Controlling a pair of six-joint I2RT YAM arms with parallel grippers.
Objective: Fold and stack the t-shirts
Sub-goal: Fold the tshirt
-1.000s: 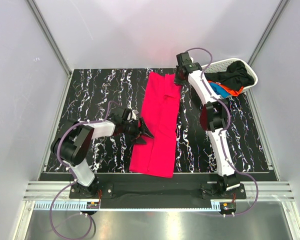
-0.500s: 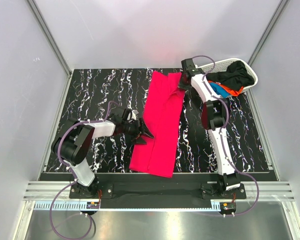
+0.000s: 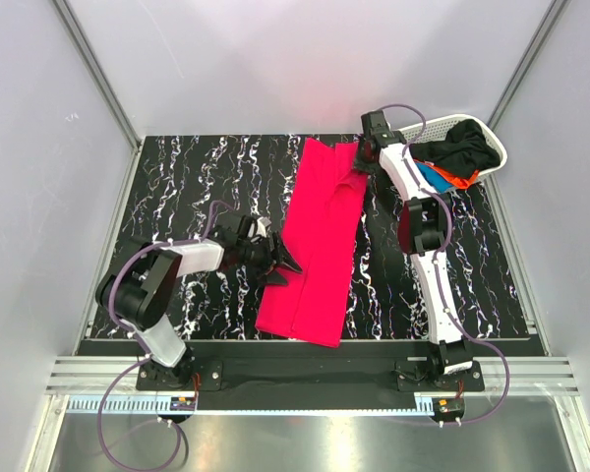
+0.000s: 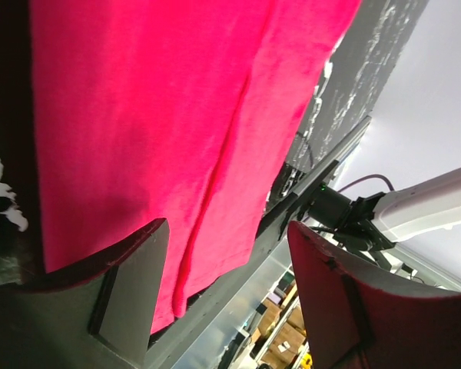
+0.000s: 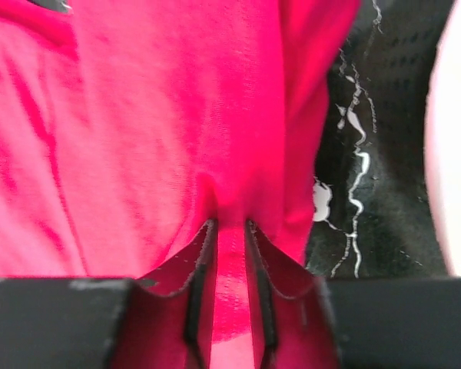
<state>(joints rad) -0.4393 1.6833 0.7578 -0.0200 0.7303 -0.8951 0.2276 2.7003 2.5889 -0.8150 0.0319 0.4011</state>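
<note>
Pinkish-red cloth, the pinkish-red t-shirt [image 3: 320, 236], lies as one long folded strip down the middle of the black marbled tabletop [image 3: 197, 177]. It slants slightly from the far right towards the near left. Its far end sits close to the tabletop's far edge, and its near end reaches slightly over the front edge. The strip's long sides are mostly straight. The near end shows stacked layers that do not quite line up, and the far right corner is rumpled and drawn up.

That corner has just been let go by the right end effector [image 3: 362, 157]. In the wrist view its fingers [image 5: 165, 307] stand narrow, with a small gap between them and the red cloth loose below.

The left end effector [image 3: 280, 264] sits at the strip's left edge about midway along, its jaws spread wide and holding nothing.

Left of the shirt a broad stretch of tabletop lies bare, reaching to the side rail. On the right only a narrower band separates the shirt from the right arm.

At the far right corner a white lattice basket [image 3: 492, 147] holds a black t-shirt [image 3: 462, 147], with a blue t-shirt [image 3: 428, 175] and an orange t-shirt [image 3: 460, 180] showing beneath it.
</note>
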